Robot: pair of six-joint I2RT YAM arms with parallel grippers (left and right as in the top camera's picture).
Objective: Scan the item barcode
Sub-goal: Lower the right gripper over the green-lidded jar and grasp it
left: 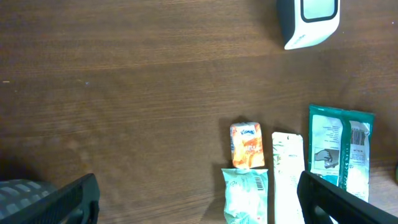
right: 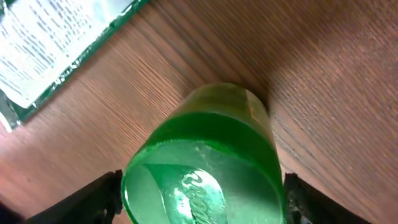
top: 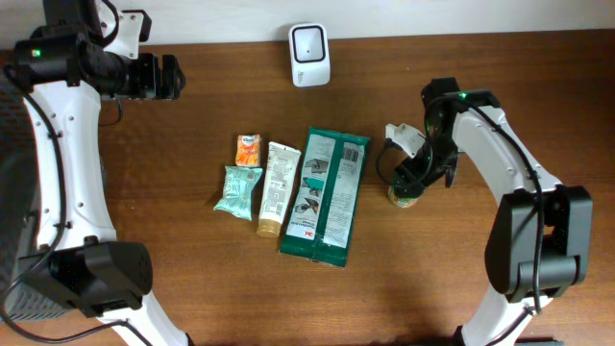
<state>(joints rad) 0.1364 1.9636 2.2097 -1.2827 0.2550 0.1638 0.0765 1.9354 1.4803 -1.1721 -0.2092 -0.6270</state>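
Note:
A green bottle [top: 405, 195] [right: 205, 162] stands upright on the table, right of the row of items. My right gripper [top: 415, 181] [right: 202, 202] hangs over it from above. Its open fingers straddle the bottle's top, one on each side and very close to it. The white barcode scanner [top: 309, 54] [left: 309, 22] stands at the back centre. My left gripper [top: 175, 77] [left: 199, 205] is wide open and empty, high at the back left, away from everything.
An orange packet [top: 249, 150] [left: 247, 145], a mint packet [top: 236, 191] [left: 245, 196], a white tube [top: 276, 187] [left: 287, 180] and a large green pack [top: 327, 195] [left: 339, 152] [right: 50, 43] lie side by side mid-table.

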